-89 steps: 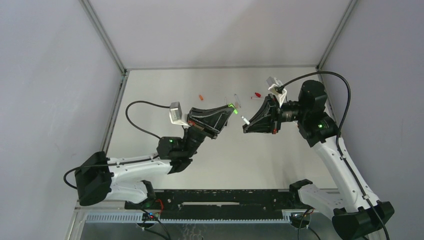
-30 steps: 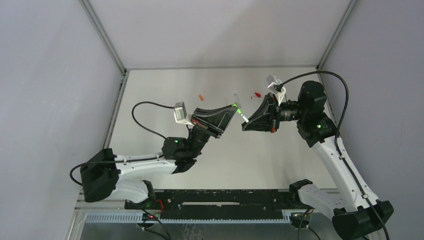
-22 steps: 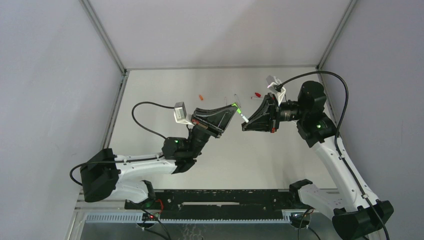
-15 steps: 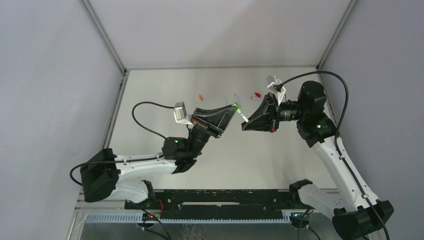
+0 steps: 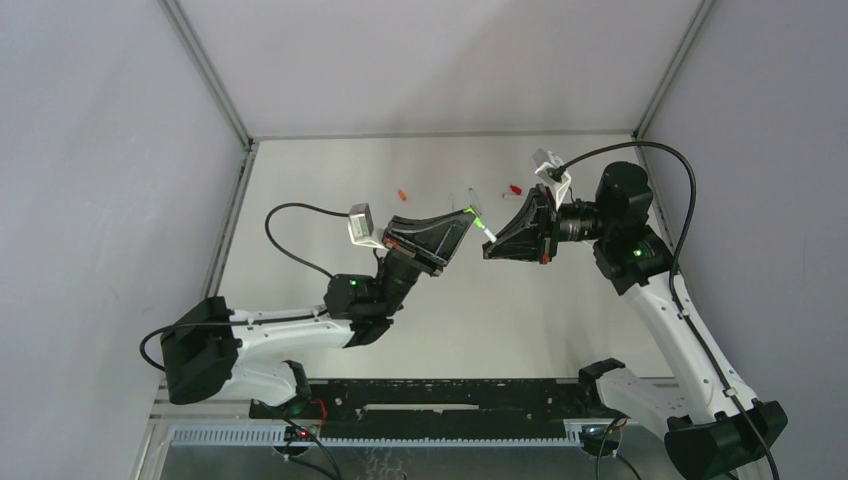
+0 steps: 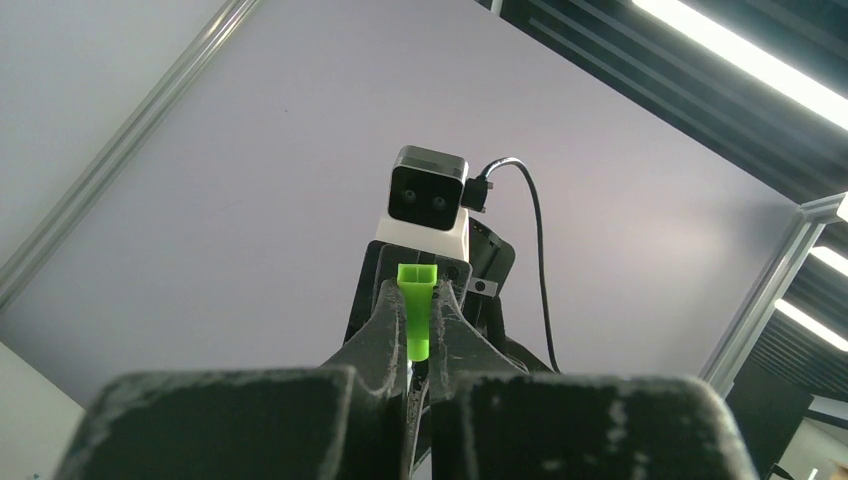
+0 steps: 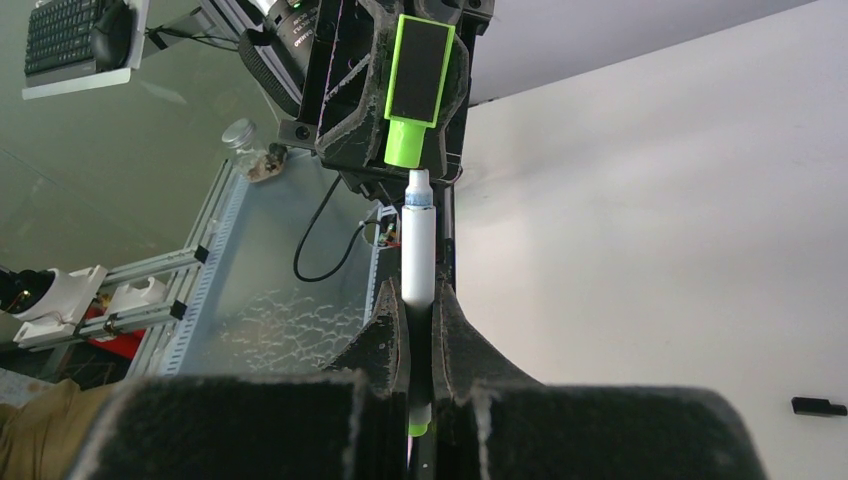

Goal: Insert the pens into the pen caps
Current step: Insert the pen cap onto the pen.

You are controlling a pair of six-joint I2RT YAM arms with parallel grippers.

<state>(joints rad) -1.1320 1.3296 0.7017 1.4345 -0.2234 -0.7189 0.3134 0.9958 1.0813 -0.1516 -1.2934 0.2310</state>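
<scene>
The left fingers (image 6: 386,318), clamped on the green cap (image 6: 416,305), meet the pen (image 7: 418,250) pinched in the right fingers (image 7: 386,330), its tip at the cap's mouth, above the tabletop (image 5: 300,200) towards its far edge.

above the table (image 5: 300,200) my left gripper (image 5: 467,214) meets my right gripper (image 5: 487,250). the cap (image 7: 415,95) in my left sits left of the pen (image 7: 418,250) in my right, at its tip. behind them on the table, a loose cap (image 5: 401,194) lies left and a second loose cap (image 5: 515,188) right.
</scene>
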